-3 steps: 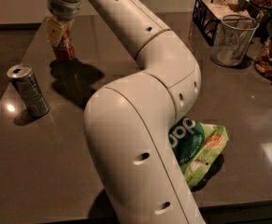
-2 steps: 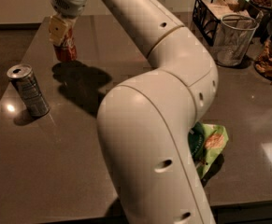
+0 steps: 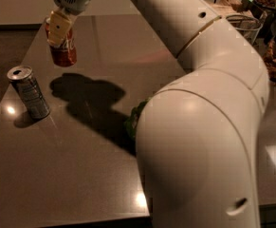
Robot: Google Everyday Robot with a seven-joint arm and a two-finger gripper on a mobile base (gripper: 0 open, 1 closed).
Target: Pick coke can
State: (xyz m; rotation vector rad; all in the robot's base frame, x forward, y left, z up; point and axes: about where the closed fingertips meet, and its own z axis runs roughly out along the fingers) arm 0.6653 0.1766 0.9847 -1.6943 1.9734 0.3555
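The red coke can hangs in the air above the dark table at the upper left, clear of its shadow below. My gripper comes down from above and is shut on the can, with a yellowish finger pad pressed against its side. The can's top is hidden by the gripper. The white arm fills the right half of the view.
A silver-grey can stands upright on the table at the left, below the coke can. A green bag peeks out behind the arm. A glass and containers stand at the far right.
The gripper has lifted the coke can off the table; it now hangs above its shadow. The arm has swung nearer and covers most of the green bag.
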